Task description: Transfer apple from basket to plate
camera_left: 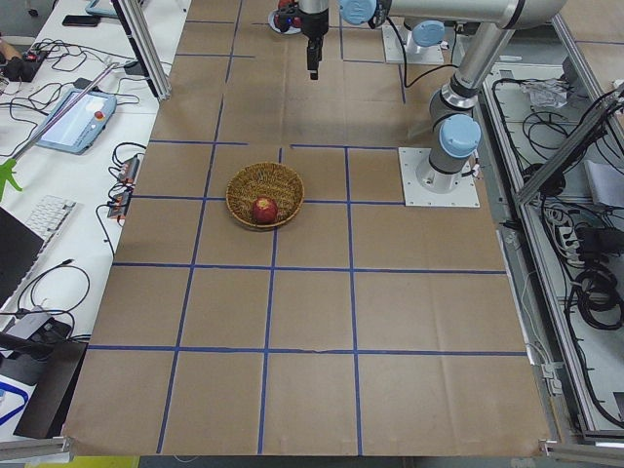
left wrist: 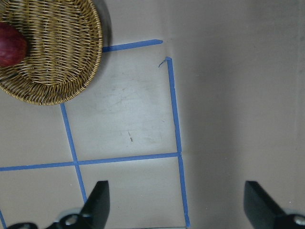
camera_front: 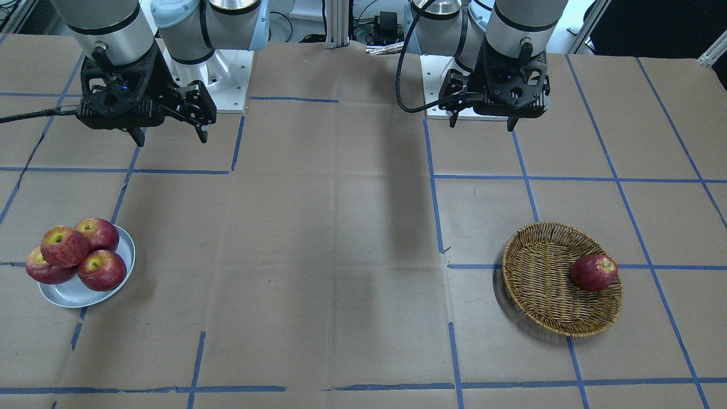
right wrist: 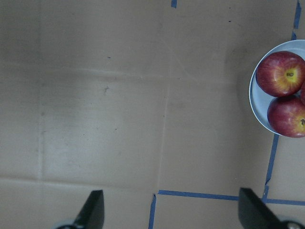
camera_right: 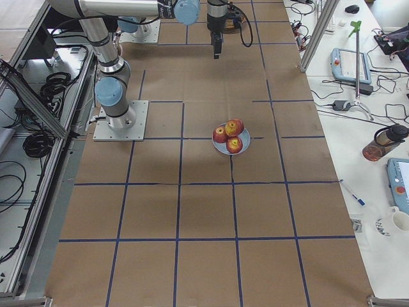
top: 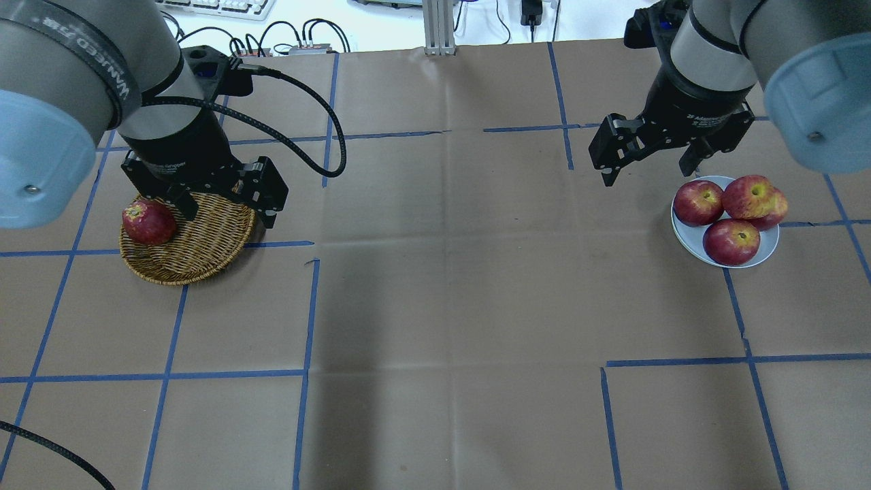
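Brown-papered table (camera_front: 341, 255): left gripper (camera_front: 481, 122) and right gripper (camera_front: 170, 137) hang spread and empty, and an apple (camera_front: 593, 272) may roll off the crowded lower-left plate (camera_front: 71, 295).

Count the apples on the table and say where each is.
5. One dark apple lies in the basket. Four are on the plate: three dark ones, with a paler apple resting on top of them. The pile might hide another.
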Motion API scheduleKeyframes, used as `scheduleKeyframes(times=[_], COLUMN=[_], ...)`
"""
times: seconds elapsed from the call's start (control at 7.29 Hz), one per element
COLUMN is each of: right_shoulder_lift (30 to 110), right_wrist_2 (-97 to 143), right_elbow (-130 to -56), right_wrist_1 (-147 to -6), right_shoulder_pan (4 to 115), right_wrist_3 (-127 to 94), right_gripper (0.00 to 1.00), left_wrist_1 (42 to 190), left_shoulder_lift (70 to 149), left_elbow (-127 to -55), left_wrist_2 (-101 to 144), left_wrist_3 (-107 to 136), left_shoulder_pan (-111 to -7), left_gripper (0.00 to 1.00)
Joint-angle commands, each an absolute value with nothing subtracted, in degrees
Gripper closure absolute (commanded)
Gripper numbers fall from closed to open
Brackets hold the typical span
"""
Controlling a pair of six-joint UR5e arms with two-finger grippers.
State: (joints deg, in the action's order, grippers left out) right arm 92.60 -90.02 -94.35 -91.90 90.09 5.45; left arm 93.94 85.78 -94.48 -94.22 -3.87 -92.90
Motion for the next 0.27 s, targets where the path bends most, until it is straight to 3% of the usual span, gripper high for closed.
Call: scheduleKeyframes(times=[0.0,0.14], right_shoulder_lift=[92.6,92.6], right_wrist_2=[-90.1,-90.1], right_elbow=[-94.5,-94.6], right_wrist_1=[-91.9,-91.8], right_shoulder_pan=[90.1,90.1], right_wrist_3=[5.4,5.4], right_gripper=[0.00,0.00], left_wrist_1=[94.0,93.9], left_shoulder_lift=[85.8,85.8], left_elbow=[-94.5,-94.5], left_wrist_2=[-94.2,-94.2], left_wrist_3=[-3.9,-3.9], left_shoulder_pan=[-92.9,-92.9], left_gripper=[0.01,0.01])
